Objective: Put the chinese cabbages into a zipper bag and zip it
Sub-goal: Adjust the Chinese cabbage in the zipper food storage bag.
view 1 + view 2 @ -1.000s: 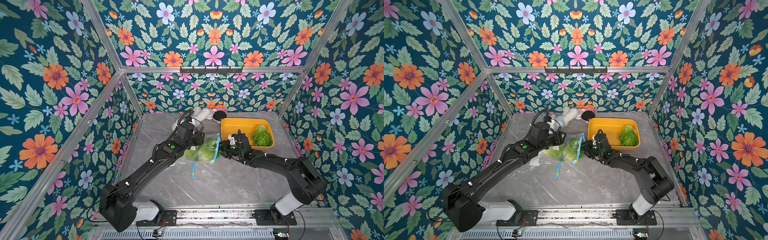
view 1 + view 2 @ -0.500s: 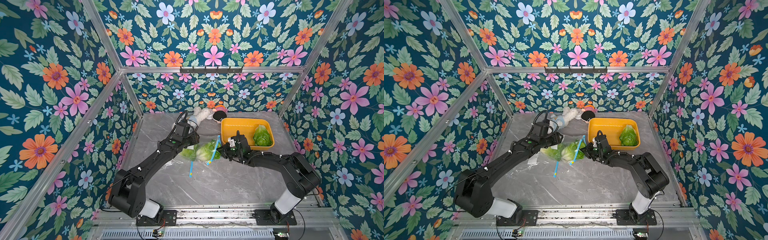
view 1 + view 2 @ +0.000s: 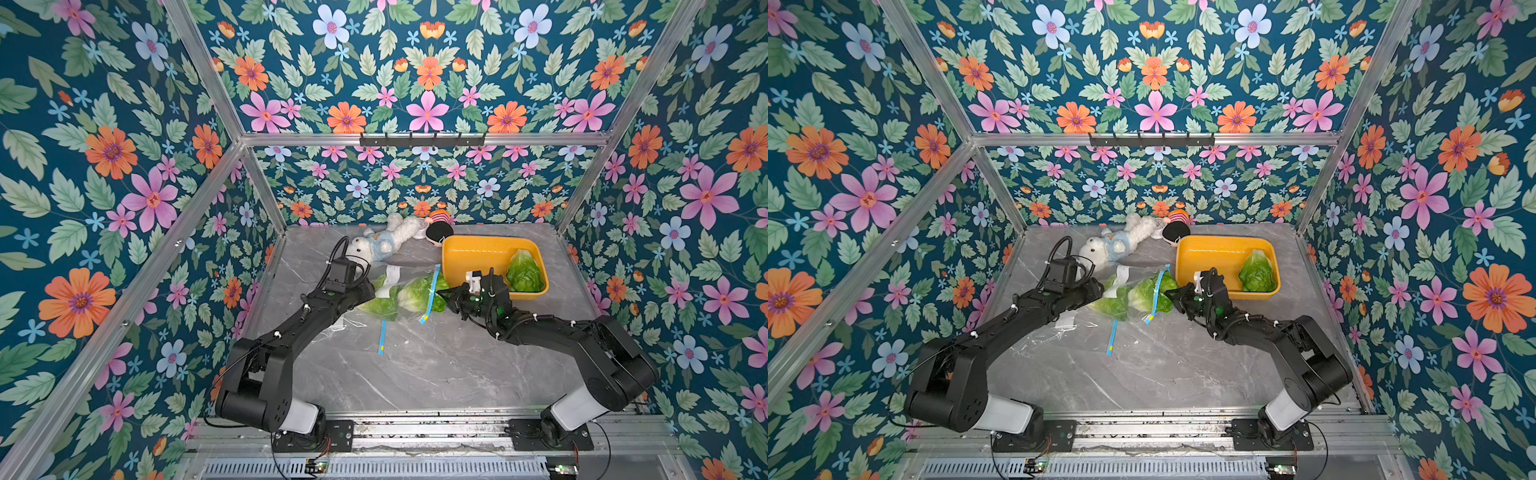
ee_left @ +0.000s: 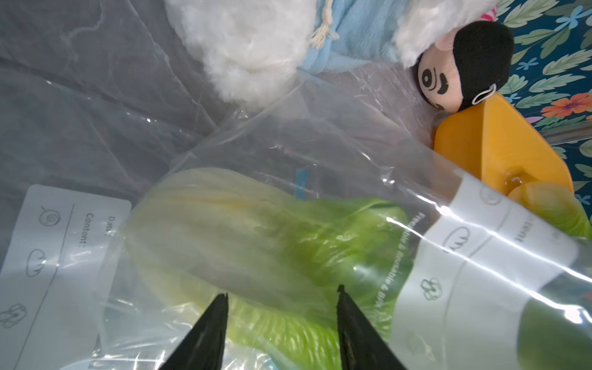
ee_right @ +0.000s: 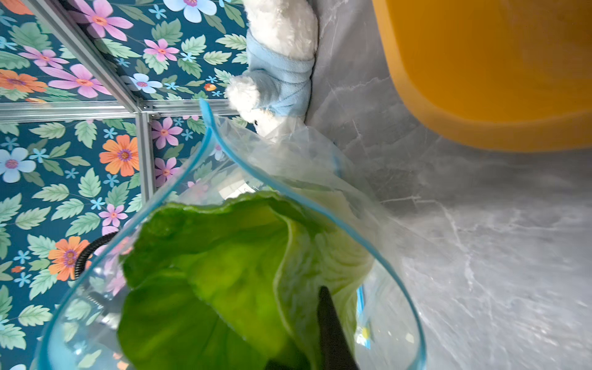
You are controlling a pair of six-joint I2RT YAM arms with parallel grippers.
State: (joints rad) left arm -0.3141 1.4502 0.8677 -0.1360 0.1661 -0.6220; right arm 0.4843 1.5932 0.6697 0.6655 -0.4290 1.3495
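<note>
Chinese cabbages [image 3: 415, 293]: lie two inside the clear zipper bag [image 3: 390, 277] at mid-table, one in the yellow tray [image 3: 478, 253]. Farthest left, left gripper [image 3: 368, 286]: reaches in low over the bag's closed end with jaws apart, fingertips [image 4: 224, 298] set either side of the bagged cabbage [image 4: 230, 237] where pale ribs turn green; cannot tell whether they press the plastic. Under that arm, flat clear plastic [image 3: 332, 328] with a white label: rests on the grey marble-look table [image 3: 415, 374], a blue strip [image 3: 381, 343] lying just beside it. Next right, the bag's blue zipper rim [image 5: 205, 128]: gapes open toward the tray, with crinkly green leaves filling the mouth. Right gripper [image 3: 442, 296]: sits in that mouth with jaws together against the leafy end of the second bagged cabbage [image 5: 224, 272]; cannot tell whether a leaf is pinched. Farther right, third cabbage [image 3: 524, 274]: leans in the tray's right end, apart from both arms. Behind, against the back wall: white plush in blue clothes [image 3: 386, 243] and black-haired doll [image 3: 438, 232], the doll touching the tray's corner.
</note>
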